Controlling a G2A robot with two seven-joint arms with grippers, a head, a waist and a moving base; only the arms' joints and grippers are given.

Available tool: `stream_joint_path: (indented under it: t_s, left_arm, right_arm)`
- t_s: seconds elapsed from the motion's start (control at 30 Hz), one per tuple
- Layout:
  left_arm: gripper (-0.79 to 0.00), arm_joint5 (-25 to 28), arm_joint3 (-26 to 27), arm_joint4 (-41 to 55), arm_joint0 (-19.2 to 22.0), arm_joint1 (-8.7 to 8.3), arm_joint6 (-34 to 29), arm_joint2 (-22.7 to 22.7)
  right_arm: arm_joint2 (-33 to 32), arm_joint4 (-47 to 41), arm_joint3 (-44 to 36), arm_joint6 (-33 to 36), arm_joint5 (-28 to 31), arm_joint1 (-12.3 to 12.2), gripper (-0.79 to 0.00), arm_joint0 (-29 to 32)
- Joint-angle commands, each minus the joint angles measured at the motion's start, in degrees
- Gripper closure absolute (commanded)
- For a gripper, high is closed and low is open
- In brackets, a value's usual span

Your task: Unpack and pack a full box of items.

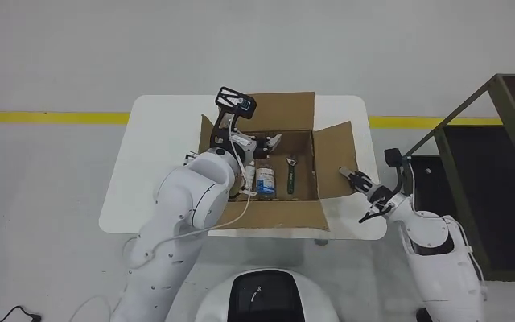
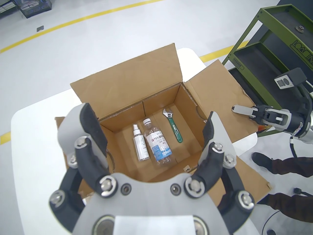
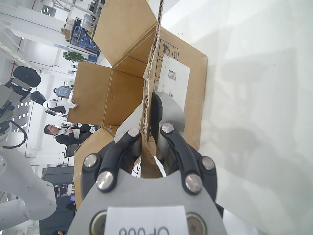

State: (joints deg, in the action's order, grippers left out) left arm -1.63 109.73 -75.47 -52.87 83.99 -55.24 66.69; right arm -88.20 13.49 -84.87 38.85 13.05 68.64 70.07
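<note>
An open cardboard box (image 1: 273, 113) stands on the white table (image 1: 153, 161). On its floor lie a small spray bottle (image 2: 139, 143), a larger clear bottle (image 2: 157, 145) with a blue label, and a green-handled wrench (image 2: 173, 124). The bottle (image 1: 265, 180) and wrench (image 1: 290, 175) also show from above. My left gripper (image 2: 151, 128) hangs open above the box, over its left side (image 1: 269, 145), holding nothing. My right gripper (image 3: 146, 116) is shut on the outer edge of the box's right flap (image 3: 171, 57), at the table's right side (image 1: 346, 172).
A green metal rack (image 1: 475, 121) stands on the floor just right of the table, close to the right arm. The box's front flap (image 1: 282, 213) lies flat toward the table's front edge. Bare table (image 1: 145, 185) spreads left of the box.
</note>
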Motion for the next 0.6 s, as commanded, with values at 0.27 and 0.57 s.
stream_joint_path:
  t_s: [0.27,0.57]
  left_arm:
    - [-0.785,0.42,-2.57,2.20,0.90,0.19,0.98,-0.72]
    - [-0.785,1.18,-3.64,3.04,1.50,0.25,1.10,-1.05]
  right_arm:
    - [-0.48,6.68,-2.18,-5.77,1.51,-0.58,-0.785,1.08]
    - [-5.93,26.86,-13.03,-22.60,-8.41,-1.28,-0.785,9.53]
